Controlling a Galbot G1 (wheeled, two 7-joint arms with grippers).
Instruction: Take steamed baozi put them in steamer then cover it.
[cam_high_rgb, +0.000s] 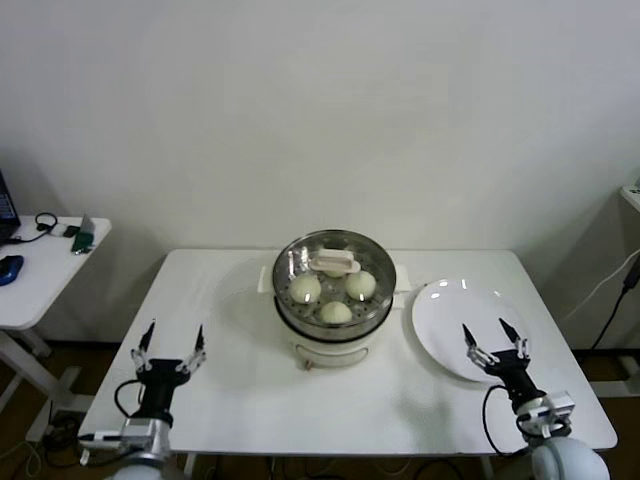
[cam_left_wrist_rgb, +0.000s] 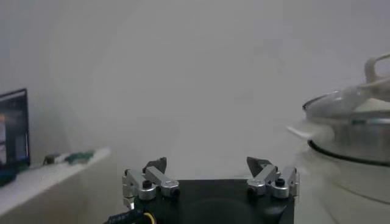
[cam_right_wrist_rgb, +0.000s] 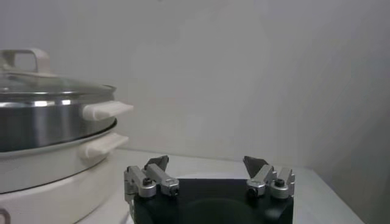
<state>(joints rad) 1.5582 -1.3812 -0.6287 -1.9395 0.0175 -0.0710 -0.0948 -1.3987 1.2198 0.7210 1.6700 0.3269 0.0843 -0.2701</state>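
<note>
Left gripper (cam_high_rgb: 171, 343): spread wide, empty, parked left of the steamer (cam_high_rgb: 334, 325)
Right gripper (cam_high_rgb: 495, 339): splayed, empty, right of steamer, over the plate (cam_high_rgb: 440, 305)
Baozi (cam_high_rgb: 305, 289): sat inside steamer
Lid (cam_high_rgb: 333, 263): covered steamer
Advice: nothing remained; best hold clear

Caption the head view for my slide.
Baozi inside the lidded steamer, both claws open and idle beside it.
</note>
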